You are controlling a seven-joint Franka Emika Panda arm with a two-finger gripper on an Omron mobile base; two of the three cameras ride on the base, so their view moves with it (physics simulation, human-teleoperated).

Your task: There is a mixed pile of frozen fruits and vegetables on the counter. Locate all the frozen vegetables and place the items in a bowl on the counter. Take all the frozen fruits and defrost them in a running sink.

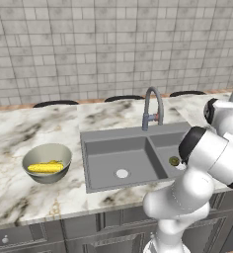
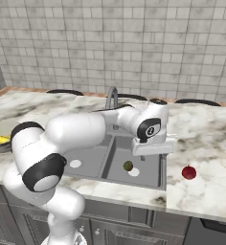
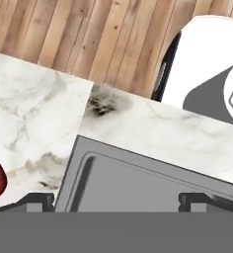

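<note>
From the sink (image 2: 110, 160) outward: my corn (image 1: 45, 168) sits in the bowl (image 1: 47, 162) to its left, the olive lump (image 2: 128, 166) inside it. The red fruit (image 2: 189, 172) lies on the counter (image 2: 206, 139) just right; small, hard, probably slick and prone to rolling, so I'd pinch across its middle. My gripper (image 3: 116, 200) hangs wide, empty.

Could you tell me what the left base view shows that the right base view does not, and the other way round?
Left base view alone gives the whole bowl with the corn cob lying inside it, and the faucet in full. Right base view alone gives the dark red fruit on the counter right of the sink. Both share the sink and the olive-brown lump in its right basin.
</note>
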